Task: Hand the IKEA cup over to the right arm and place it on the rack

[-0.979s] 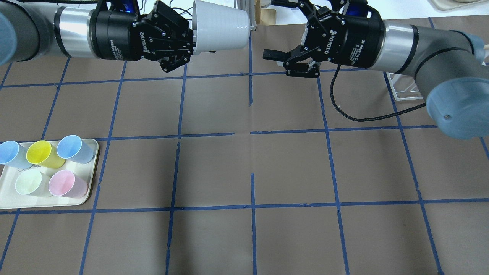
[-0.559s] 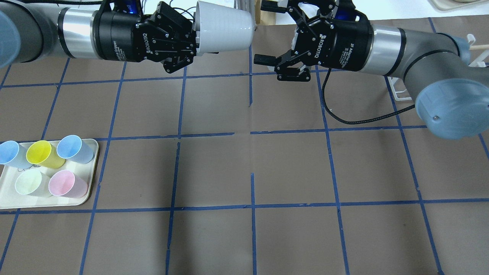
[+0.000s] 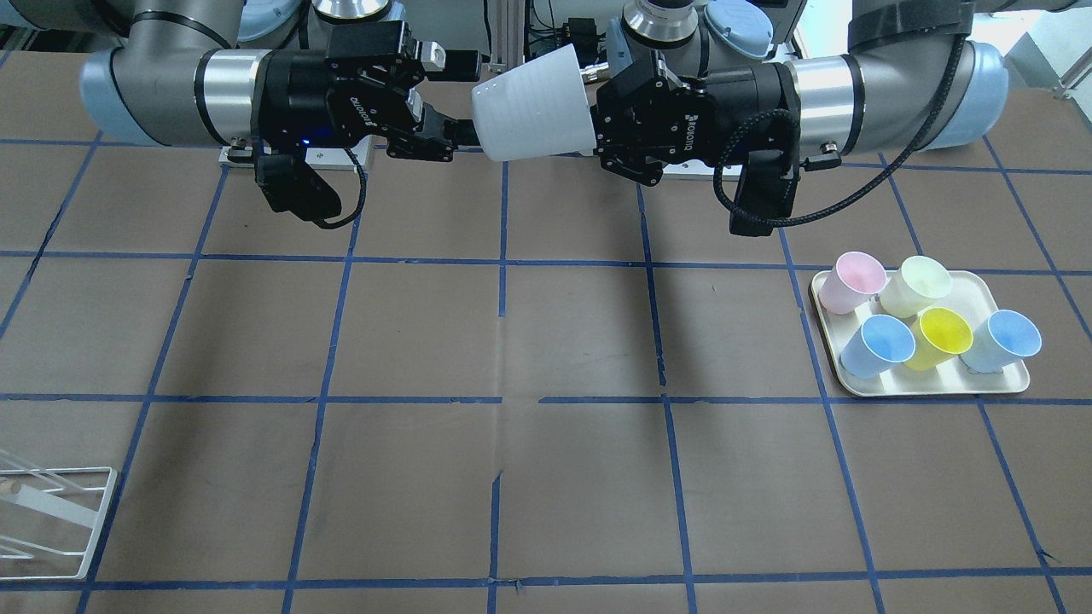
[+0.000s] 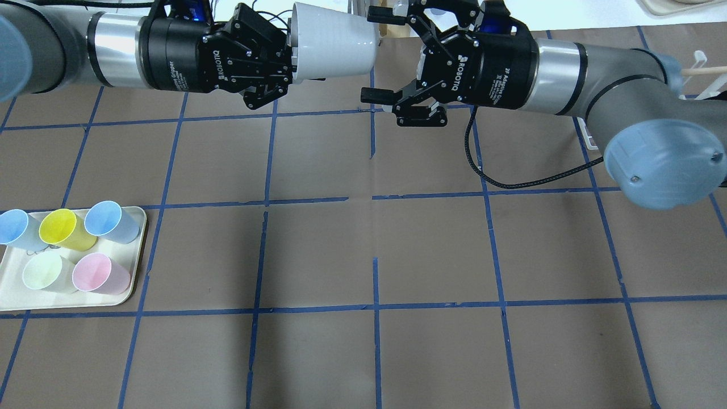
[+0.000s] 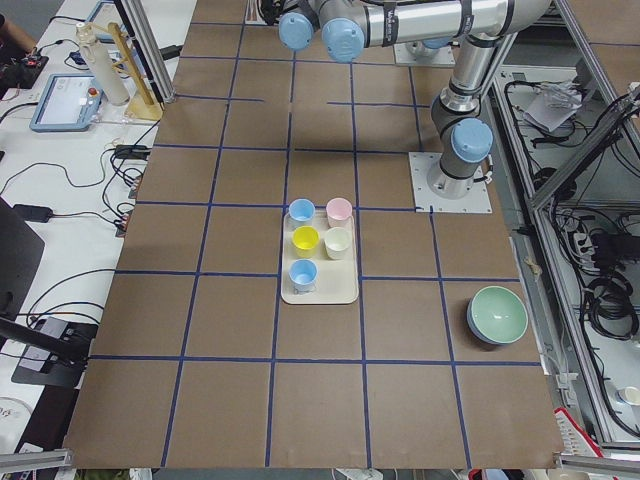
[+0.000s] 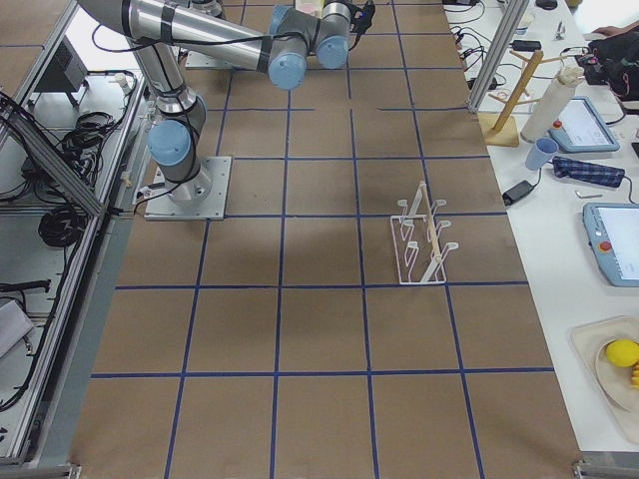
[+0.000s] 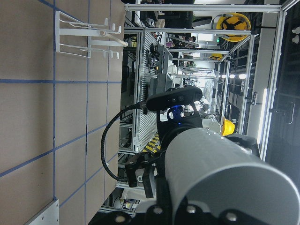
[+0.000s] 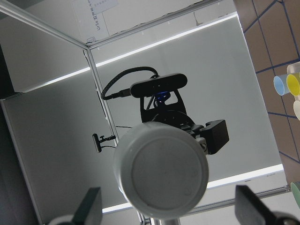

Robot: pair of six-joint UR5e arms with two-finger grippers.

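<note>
The pale grey IKEA cup point(image 4: 332, 40) is held on its side above the table's far edge, base pointing at the right arm. My left gripper point(image 4: 289, 52) is shut on its rim; both show in the front view, cup point(image 3: 533, 102) and left gripper point(image 3: 597, 115). My right gripper point(image 4: 372, 54) is open, one finger on each side of the cup's base and apart from it. In the right wrist view the cup's round base point(image 8: 161, 176) sits between the spread fingertips point(image 8: 89, 206). The white wire rack point(image 6: 424, 239) stands on the robot's right point(image 3: 51, 512).
A cream tray point(image 4: 138, 250) at the left holds two light blue cups, a yellow, a pale green and a pink cup; it also shows in the front view point(image 3: 938, 388). A green bowl point(image 5: 497, 315) sits near the table's left end. The right arm's black cable point(image 4: 511, 182) hangs low.
My right gripper has moved left, towards the cup, still open; its fingers now stand on either side of the base. The left gripper and cup have barely moved.
</note>
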